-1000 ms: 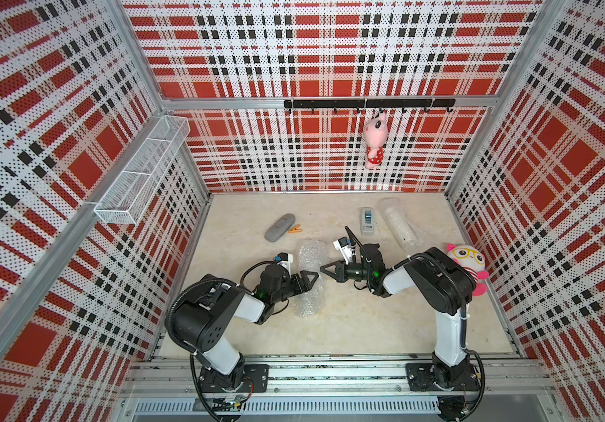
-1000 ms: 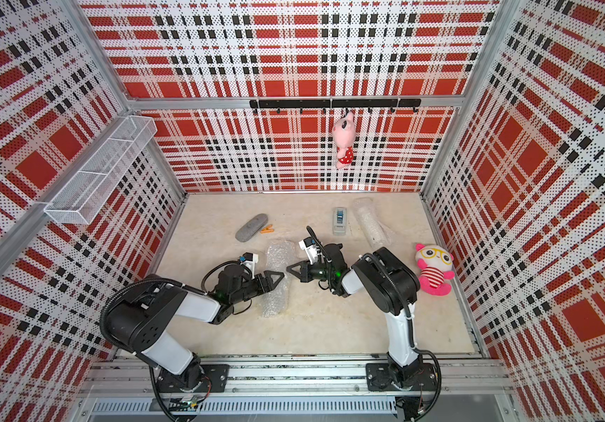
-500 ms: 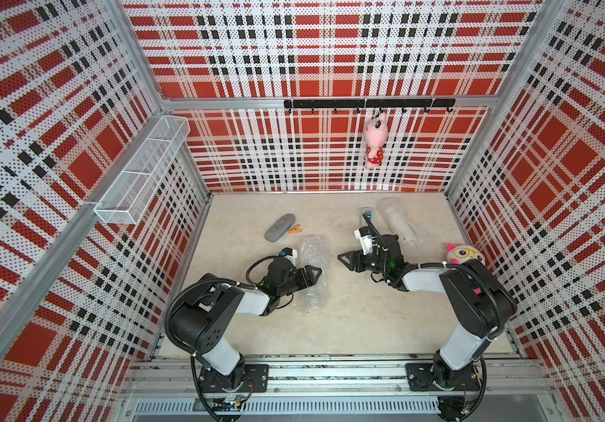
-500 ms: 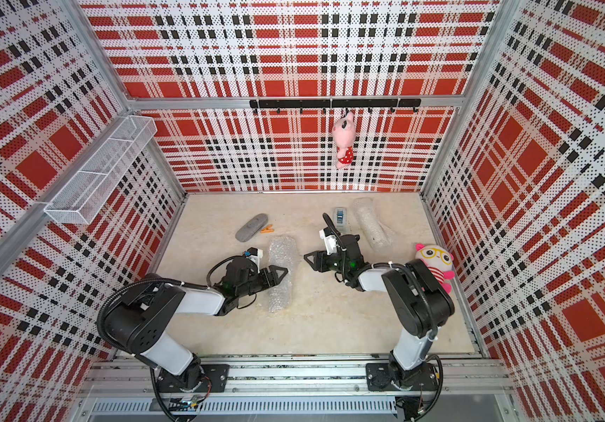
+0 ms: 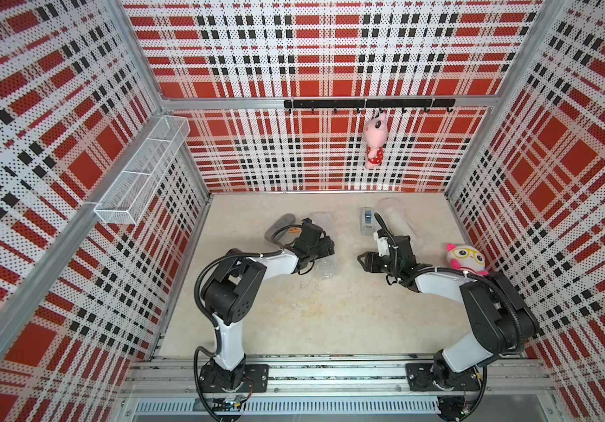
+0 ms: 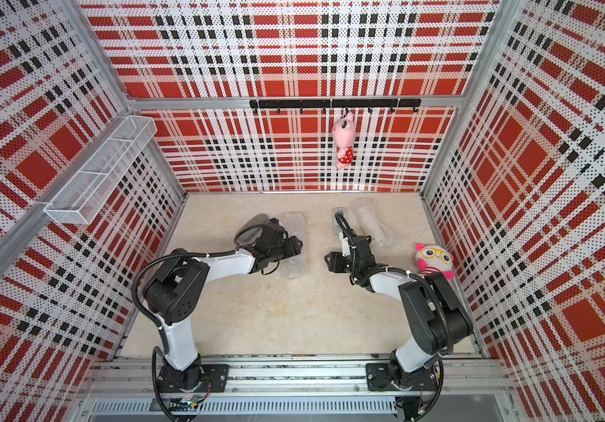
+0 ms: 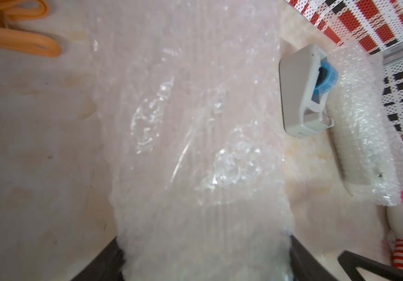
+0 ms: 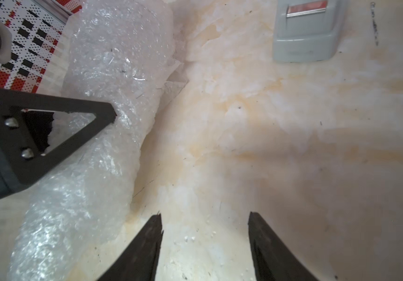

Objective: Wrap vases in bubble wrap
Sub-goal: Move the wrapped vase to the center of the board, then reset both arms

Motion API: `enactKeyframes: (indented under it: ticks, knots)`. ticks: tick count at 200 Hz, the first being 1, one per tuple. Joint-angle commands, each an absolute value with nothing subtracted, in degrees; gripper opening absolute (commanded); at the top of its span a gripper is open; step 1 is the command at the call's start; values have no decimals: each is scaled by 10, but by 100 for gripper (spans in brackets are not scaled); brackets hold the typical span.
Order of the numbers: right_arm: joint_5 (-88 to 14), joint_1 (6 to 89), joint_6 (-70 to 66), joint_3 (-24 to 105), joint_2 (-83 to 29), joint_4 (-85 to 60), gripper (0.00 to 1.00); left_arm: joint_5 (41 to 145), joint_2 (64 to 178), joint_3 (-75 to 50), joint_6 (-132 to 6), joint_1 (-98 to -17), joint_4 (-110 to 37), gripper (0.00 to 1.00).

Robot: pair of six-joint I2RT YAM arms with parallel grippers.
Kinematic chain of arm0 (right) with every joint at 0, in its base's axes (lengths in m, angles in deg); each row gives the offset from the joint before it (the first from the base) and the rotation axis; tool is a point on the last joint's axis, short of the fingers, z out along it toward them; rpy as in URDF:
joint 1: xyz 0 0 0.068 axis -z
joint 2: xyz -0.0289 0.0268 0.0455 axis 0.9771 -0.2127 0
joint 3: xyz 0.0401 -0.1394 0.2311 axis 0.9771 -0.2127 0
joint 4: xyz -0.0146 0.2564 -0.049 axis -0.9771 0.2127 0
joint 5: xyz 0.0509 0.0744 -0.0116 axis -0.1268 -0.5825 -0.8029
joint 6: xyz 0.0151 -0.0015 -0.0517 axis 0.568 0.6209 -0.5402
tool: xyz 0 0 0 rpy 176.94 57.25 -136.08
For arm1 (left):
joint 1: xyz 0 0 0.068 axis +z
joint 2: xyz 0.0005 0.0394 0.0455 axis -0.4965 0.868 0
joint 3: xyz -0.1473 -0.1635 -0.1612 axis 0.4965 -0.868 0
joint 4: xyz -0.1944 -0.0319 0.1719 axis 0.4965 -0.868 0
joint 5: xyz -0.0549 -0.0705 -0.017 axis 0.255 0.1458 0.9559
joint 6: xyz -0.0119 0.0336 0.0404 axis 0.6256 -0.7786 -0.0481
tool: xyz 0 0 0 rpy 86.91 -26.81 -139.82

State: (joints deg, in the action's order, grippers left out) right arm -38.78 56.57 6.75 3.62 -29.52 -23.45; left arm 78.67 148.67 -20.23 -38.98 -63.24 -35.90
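Looks like the closing-up step on the left-hand bundle. Starting at the left: shows the grey case [image 5: 278, 227] and an orange-handled tool [image 7: 13, 36] lying untouched toward the back wall.

Clamps the left gripper [image 5: 327, 247] from above across a roll of bubble wrap [image 7: 195, 121] lying on the surface [image 5: 293, 310], jaws pressed against both sides of the roll. Shows glints of what seems to be the clear vase [image 7: 151, 116] through the plastic.

Holds the right gripper [image 8: 205, 219] low over bare surface just right of that roll, jaws moderately apart, nothing between them.

Has the tape dispenser [image 5: 366, 221] just behind that gripper. Further right, has the white ribbed vase [image 7: 356, 136] lying inside its own wrap bundle [image 5: 397, 223], near the plush toy [image 5: 465, 257].

Seems to need the loose edge of the held roll fixed next. Probably calls for sending the free gripper back to the tape dispenser while pinning the roll in place. Wants a gentle squeeze, so as not to crush the bubbles or let the glass roll away.
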Motion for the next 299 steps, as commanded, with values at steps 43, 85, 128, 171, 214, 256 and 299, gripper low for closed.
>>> enactKeyframes:
  ticks: [43,85,128,171,214,256,299]
  knots:
    - [-378,577,57,26,-265,-221,60,736,1496,-163,-419,-648,-408,67]
    - [-382,578,60,26,-259,-221,60,708,1477,-145,-439,-655,-445,98]
    - [-391,578,62,24,-251,-225,60,660,1444,-128,-454,-661,-492,98]
    - [-379,578,48,36,-231,-204,62,625,1397,-123,-466,-663,-535,98]
    - [-261,580,0,65,-172,-171,73,522,1324,-139,-506,-662,-572,98]
    - [99,586,-30,47,-147,-205,90,402,1243,-199,-522,-638,-567,98]
    - [272,588,-251,-77,-199,-532,95,398,1156,-309,-500,-563,-505,98]
